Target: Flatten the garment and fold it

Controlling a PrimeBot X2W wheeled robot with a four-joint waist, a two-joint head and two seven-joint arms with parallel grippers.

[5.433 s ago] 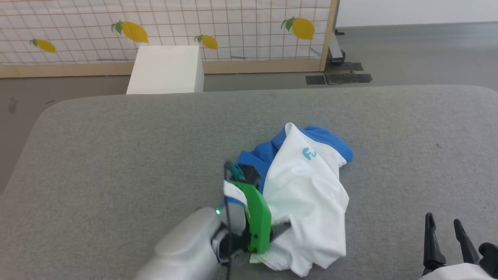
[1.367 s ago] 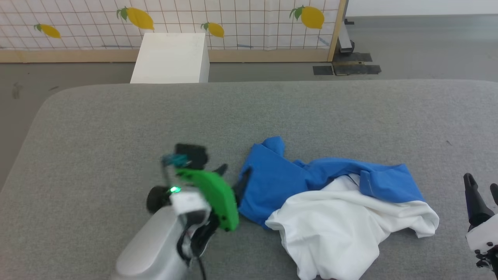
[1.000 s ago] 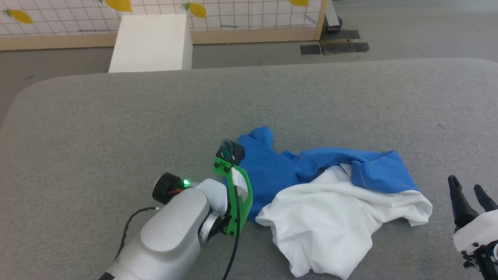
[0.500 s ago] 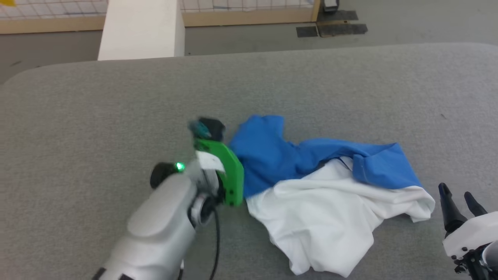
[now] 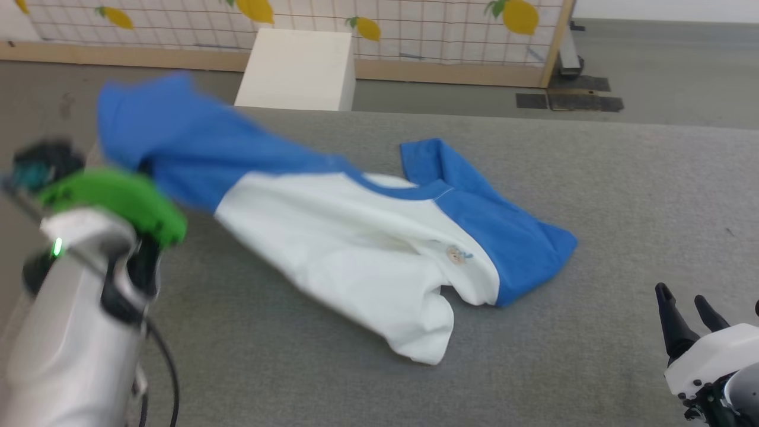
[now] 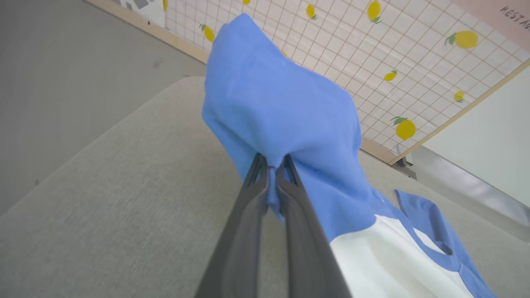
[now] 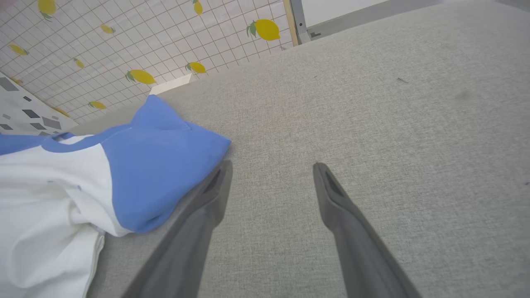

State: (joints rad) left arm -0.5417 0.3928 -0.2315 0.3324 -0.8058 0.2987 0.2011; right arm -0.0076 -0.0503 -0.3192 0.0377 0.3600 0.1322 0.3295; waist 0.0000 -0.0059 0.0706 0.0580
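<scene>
The garment [image 5: 356, 237], a white T-shirt with blue sleeves and collar, lies stretched across the grey table [image 5: 622, 178], its small round emblem [image 5: 455, 255] facing up. One blue sleeve [image 5: 172, 136] is lifted off the table at the upper left, blurred. In the left wrist view my left gripper [image 6: 272, 167] is shut on that sleeve [image 6: 281, 103]. The left arm with its green mount [image 5: 112, 198] is at the left. My right gripper [image 5: 688, 305] stands open at the lower right; in its wrist view [image 7: 273, 165] the other blue sleeve [image 7: 161, 157] lies just left of its fingers.
A white box [image 5: 296, 68] stands on the floor behind the table's far edge. Behind it is a wood-framed, lemon-patterned grid panel [image 5: 427, 24]. Dark plates [image 5: 569, 101] lie on the floor at the back right. The table's left edge is near my left arm.
My left gripper has shut on the blue sleeve and pulled it up and to the left, spreading the shirt out. The head camera has also shifted. The right gripper stays open.
</scene>
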